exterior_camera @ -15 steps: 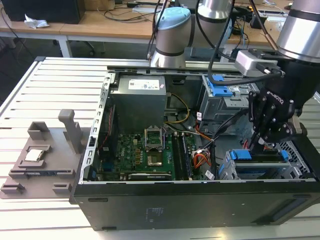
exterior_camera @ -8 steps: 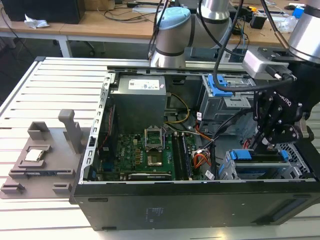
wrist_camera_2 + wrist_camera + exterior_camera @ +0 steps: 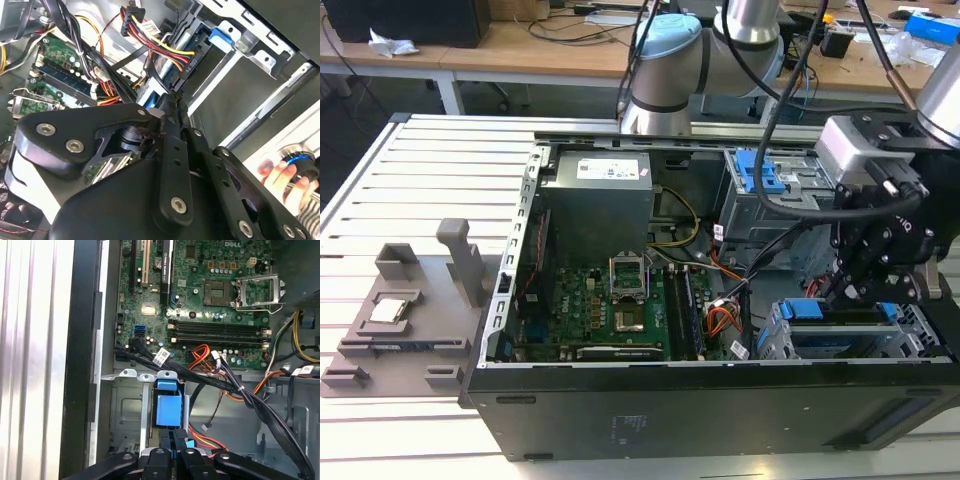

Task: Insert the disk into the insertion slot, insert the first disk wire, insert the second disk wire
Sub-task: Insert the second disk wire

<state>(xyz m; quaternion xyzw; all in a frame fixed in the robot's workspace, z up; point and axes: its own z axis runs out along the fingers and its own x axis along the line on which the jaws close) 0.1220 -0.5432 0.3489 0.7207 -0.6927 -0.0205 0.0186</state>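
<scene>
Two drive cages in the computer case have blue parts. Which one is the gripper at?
The gripper is at the low silver drive cage near the case's front edge, where the blue-framed disk sits. The taller grey cage with the blue latch stands farther back, apart.

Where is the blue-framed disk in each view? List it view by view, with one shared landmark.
Exterior view: disk in the silver cage, exterior view's right.
First wrist view: its blue frame in the metal bay.
Second wrist view: blue frame past the wires.
Shared landmark: green circuit board.
</scene>
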